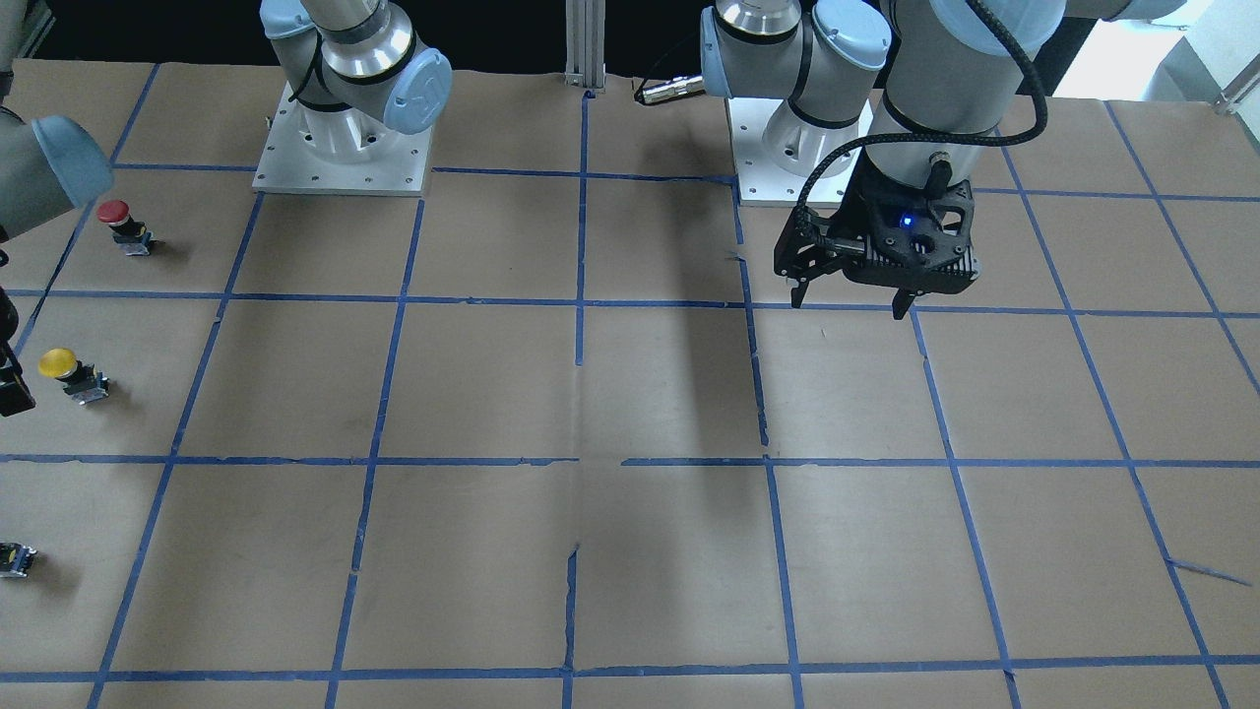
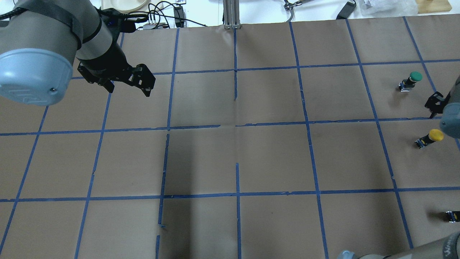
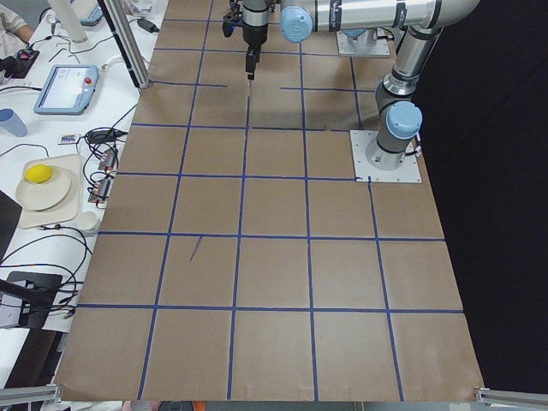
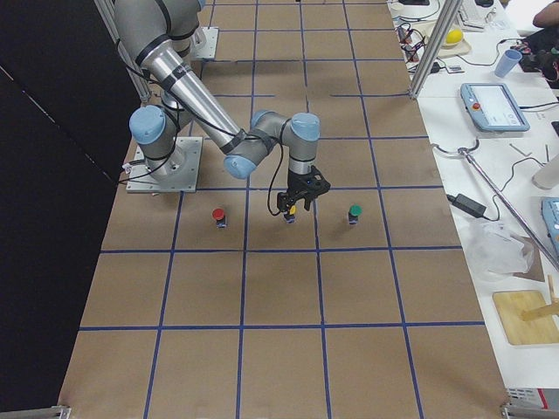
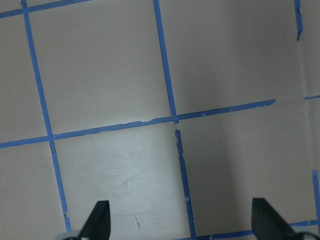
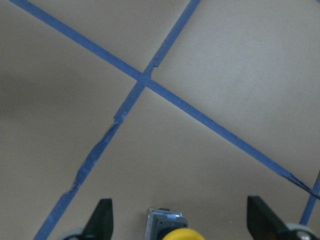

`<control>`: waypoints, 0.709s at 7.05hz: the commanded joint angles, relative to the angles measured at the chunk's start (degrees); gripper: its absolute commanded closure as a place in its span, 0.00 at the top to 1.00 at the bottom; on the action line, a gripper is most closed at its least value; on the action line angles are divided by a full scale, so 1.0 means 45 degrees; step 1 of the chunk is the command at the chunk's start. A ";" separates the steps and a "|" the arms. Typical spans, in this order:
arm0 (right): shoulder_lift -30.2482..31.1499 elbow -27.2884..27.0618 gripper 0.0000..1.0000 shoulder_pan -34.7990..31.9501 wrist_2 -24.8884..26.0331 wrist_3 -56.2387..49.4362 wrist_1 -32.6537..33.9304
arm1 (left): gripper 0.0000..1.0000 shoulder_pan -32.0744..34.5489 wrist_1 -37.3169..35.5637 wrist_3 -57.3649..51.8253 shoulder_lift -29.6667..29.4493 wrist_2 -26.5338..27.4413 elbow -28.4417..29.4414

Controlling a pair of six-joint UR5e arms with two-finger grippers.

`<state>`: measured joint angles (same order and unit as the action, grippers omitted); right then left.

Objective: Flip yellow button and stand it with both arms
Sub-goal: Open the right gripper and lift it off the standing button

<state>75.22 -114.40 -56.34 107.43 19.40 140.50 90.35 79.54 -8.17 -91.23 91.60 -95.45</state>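
- Two grippers, both with fingers spread wide and holding nothing.
- Right gripper [image 6: 180, 215]: over the yellow button [image 6: 172, 231], one finger on each side, neither touching it.
- Left gripper [image 1: 849, 300]: above bare paper, well apart from every button.
- Yellow button: on the table [image 2: 273, 158] at the robot's far right, yellow cap on a dark and grey body. It is upright.
- Red button [image 1: 120, 222]: next square toward the robot's base.
- Green button [image 2: 411, 80]: next square away from the base.
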 commanded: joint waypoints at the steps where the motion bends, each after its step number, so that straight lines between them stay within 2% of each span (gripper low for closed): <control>1: 0.0062 0.1487 1.00 0.0000 -0.0083 -0.1705 -0.1968 | 1.00 0.0000 0.0000 -0.0001 0.0000 -0.0005 0.0000; 4: 0.0490 0.5079 1.00 -0.1051 -0.0806 -0.2259 -0.8466 | 1.00 0.0000 0.0000 -0.0001 0.0039 0.0053 0.0020; 5: 0.0666 0.5748 1.00 -0.1770 -0.1232 -0.2260 -0.9976 | 1.00 -0.0019 0.0000 -0.0020 0.0058 0.0034 0.0020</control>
<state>77.20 -93.29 -61.07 103.56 9.48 105.22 90.33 79.54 -8.19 -91.03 91.78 -95.39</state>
